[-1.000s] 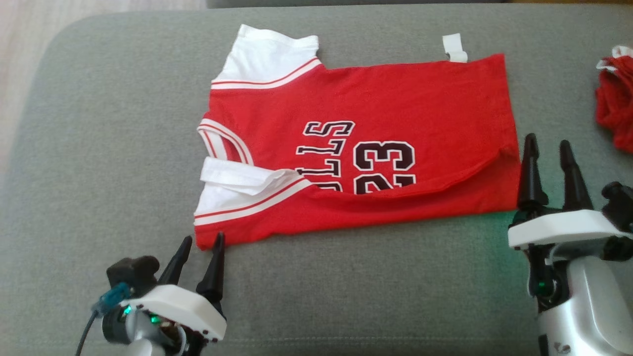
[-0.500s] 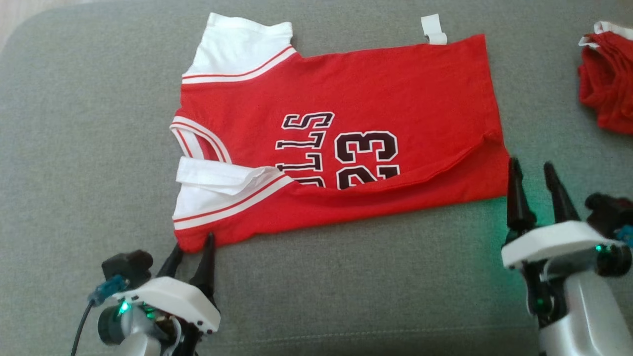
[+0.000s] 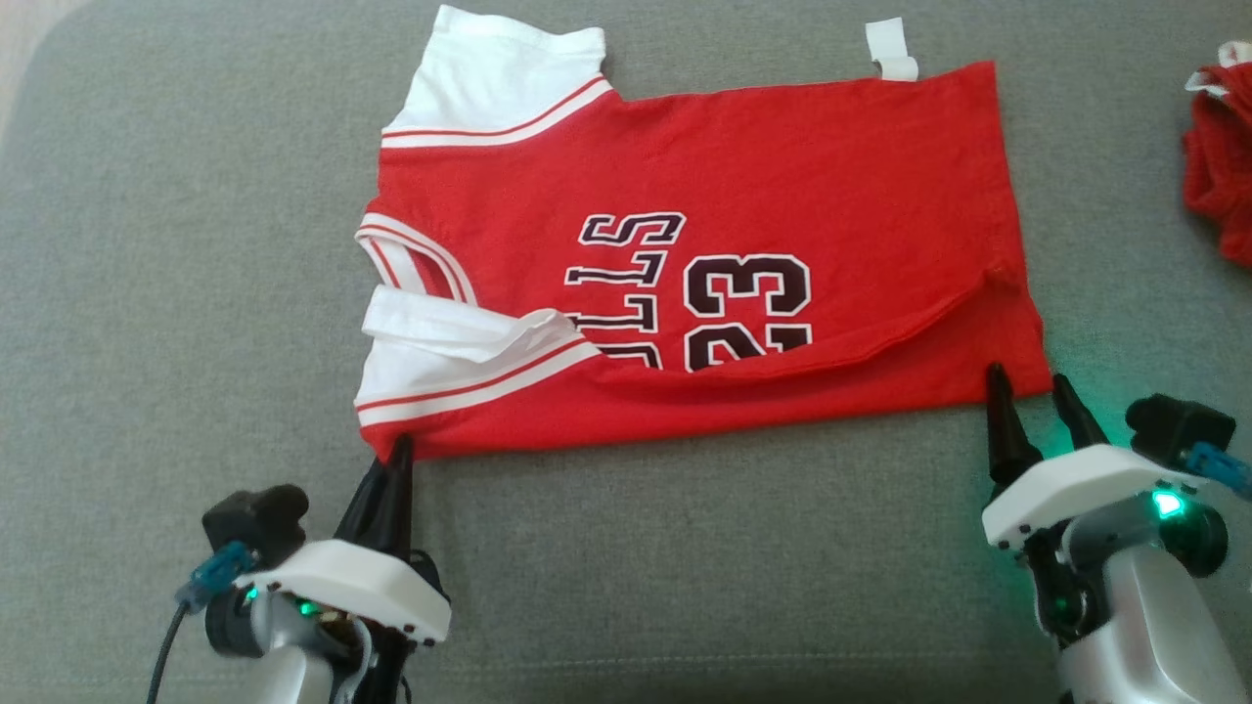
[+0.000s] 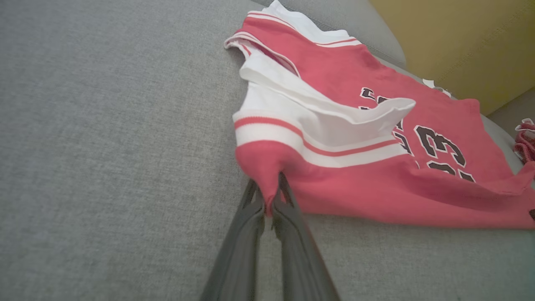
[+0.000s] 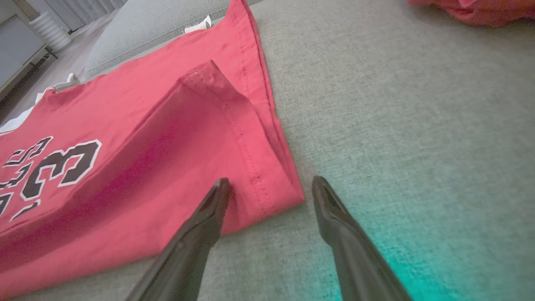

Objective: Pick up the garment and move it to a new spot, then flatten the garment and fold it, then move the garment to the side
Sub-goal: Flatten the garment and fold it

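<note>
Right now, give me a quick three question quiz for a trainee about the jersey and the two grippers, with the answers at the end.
1. True or false: the left gripper is shut on a near corner of the red jersey.
2. Pick one. The right gripper is: A, shut on the hem; B, open, with the jersey's other near corner between its fingers; C, shut, off the cloth.
3. Fill in: the number printed on the jersey is ___.

Key: 1 true; 2 B; 3 23.
</note>
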